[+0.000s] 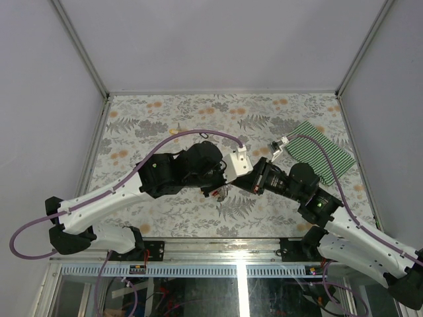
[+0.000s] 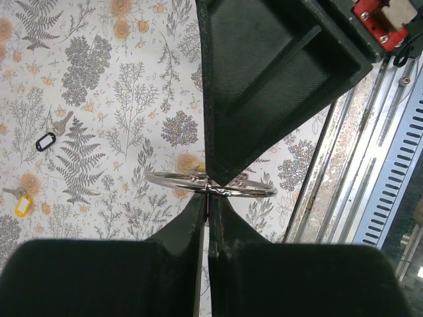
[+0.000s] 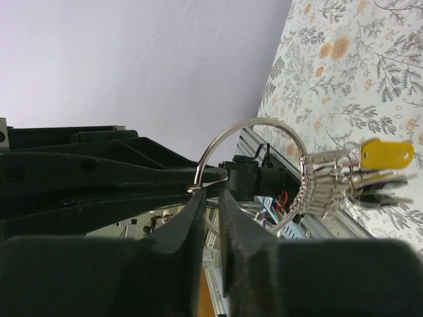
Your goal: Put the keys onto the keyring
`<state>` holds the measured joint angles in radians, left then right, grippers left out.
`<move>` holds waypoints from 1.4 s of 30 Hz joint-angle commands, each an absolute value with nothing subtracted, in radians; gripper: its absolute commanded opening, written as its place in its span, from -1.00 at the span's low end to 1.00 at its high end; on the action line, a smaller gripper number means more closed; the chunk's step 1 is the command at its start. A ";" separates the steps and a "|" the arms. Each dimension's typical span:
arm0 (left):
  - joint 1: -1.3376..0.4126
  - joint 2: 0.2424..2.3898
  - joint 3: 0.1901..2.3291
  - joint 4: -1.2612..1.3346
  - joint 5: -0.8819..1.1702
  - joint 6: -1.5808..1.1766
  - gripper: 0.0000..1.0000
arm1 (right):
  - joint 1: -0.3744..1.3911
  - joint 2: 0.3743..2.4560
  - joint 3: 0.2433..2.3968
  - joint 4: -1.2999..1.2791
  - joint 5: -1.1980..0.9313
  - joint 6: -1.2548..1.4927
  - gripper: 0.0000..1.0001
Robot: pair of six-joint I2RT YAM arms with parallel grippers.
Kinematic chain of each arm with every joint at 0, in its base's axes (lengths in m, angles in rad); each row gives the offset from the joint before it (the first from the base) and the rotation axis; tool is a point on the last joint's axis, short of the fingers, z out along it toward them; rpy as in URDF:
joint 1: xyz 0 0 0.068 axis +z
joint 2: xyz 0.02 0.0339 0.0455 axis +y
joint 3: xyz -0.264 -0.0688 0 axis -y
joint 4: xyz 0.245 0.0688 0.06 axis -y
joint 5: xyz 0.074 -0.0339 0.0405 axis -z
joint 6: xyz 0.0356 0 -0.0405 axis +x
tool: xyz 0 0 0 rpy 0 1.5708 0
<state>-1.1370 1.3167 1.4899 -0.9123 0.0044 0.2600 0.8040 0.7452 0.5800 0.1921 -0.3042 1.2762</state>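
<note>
The floral table (image 1: 165,125) fills the top view, with the green striped mat (image 1: 325,153) out at 2 o'clock. Both arms reach in and meet just below the middle, nose to nose. Left gripper (image 2: 209,198) is clamped tight, its jaws pressed together on the wire of the keyring (image 2: 165,179), which it holds up off the table. Right gripper (image 3: 210,195) comes in from the opposite side. Its jaws are narrow, with just a slit between them, and they are opening close to that same ring, by the left's tips. From the right wrist the ring stands on edge as a full silver circle, and a bunch of keys (image 3: 370,181) hangs threaded on it at 3 o'clock, a yellow head (image 3: 386,153) on top. Down on the table in the left wrist view, a silver key (image 2: 63,123) lies with a dark oval loop (image 2: 45,141) at 9 o'clock. A loose yellow-headed key (image 2: 23,205) is at 8 o'clock, well apart from the ring.
</note>
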 commanded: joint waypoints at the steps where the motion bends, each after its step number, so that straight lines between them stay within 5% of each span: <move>1: -1.144 1.295 1.487 -0.816 0.021 0.253 -1.00 | 0.806 0.719 0.603 0.216 -0.299 1.169 -0.49; 13: -1.143 1.338 1.537 -0.867 -0.014 0.174 -1.00 | 0.807 0.673 0.585 0.298 -0.401 0.656 0.10; 28: -1.142 1.334 1.551 -0.873 0.029 0.167 -1.00 | 0.807 0.545 0.560 0.268 -0.440 0.355 -0.11; 42: -1.132 1.454 1.676 -0.984 -0.045 0.049 -1.00 | 0.806 0.581 0.547 0.257 -0.467 0.179 0.20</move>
<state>-1.1381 1.4326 1.6131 -0.9600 -0.0185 0.1047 0.8043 0.5732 0.5571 0.1974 -0.4831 0.2573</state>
